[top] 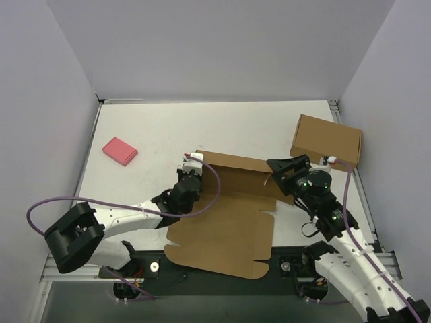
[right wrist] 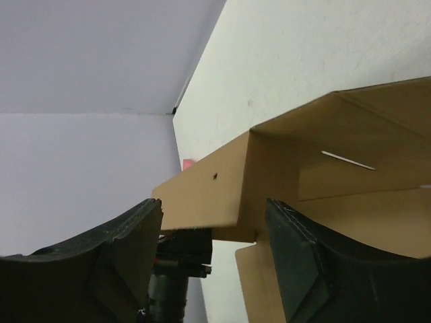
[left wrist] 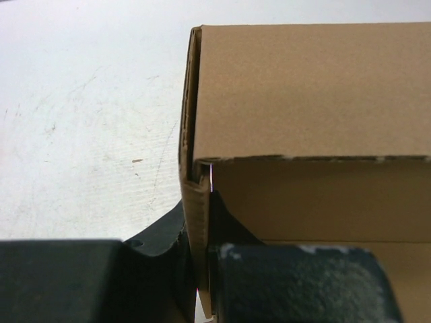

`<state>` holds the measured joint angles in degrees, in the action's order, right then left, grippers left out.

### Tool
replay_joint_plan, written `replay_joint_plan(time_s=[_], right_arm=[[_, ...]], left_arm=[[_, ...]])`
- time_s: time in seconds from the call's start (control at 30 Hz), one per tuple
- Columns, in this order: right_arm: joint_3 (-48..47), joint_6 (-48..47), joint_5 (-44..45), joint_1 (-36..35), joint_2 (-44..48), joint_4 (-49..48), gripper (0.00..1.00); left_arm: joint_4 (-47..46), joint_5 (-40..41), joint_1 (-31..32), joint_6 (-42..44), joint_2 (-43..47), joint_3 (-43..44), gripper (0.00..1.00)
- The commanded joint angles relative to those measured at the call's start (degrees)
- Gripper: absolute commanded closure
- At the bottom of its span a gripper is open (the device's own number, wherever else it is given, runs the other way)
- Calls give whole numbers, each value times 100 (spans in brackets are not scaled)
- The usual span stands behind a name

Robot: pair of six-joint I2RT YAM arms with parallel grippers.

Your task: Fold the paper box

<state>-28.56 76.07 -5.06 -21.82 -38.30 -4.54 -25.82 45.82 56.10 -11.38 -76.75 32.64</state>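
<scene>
paper box (top: 229, 215): on worktop (top: 168, 124), left of finished cardboard box (top: 326, 140) | back wall up, front panel flat (I'd say ends, lid remain) | my left hand (top: 190, 163) pinches its farther end wall | my right hand (top: 283, 168) wide, straddling nearer end

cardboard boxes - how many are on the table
2. The half-folded paper box lies at the table's near middle; the fully formed box sits at the far right. None seems hidden.
</scene>
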Motion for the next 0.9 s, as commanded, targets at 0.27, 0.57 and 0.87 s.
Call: replay_joint_plan(time_s=[0.27,0.57,0.87], right_arm=[[-607,-1604,2447,-2096,273,2211,39],[-485,-1692,2537,-2082,-941,2168,38],[-54,-1938,1701,-1386,-1609,1561,38]], left_arm=[[1264,-1031,-969,-401,46,778,100],[1185,-1146,-1039,-462,301,586,100],[1115,-1181,-1048,-506,257,541,100]])
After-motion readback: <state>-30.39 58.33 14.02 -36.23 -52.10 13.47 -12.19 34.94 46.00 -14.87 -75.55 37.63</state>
